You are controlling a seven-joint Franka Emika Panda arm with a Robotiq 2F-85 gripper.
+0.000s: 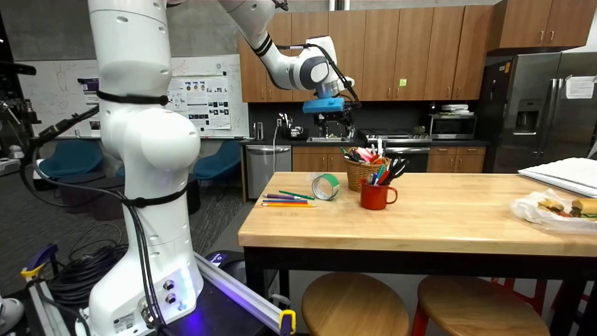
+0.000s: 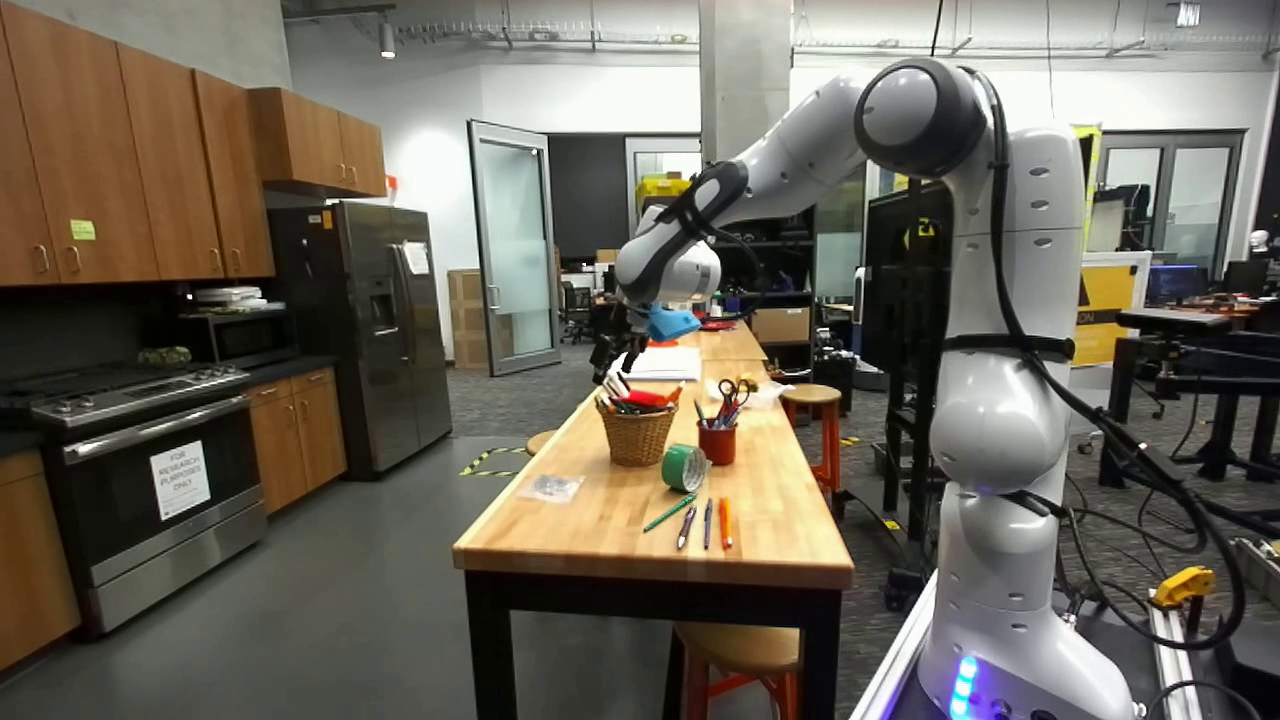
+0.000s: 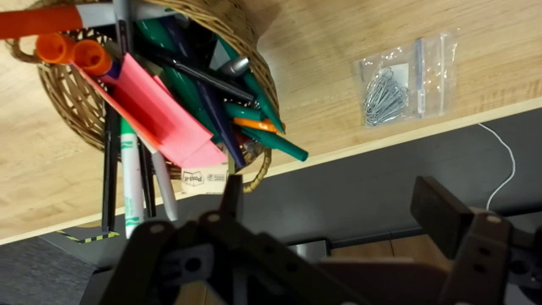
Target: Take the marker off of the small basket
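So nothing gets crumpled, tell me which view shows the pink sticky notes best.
Wrist view: the pink sticky notes appear large and mostly uncovered. Both exterior views show what seems only a small reddish-pink patch of them.

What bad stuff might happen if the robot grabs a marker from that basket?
A white marker and pink sticky notes crowd together in the wicker basket, so the open gripper might drag extra things out. The basket stands near an edge of the table, so a bump could spill things onto the floor.
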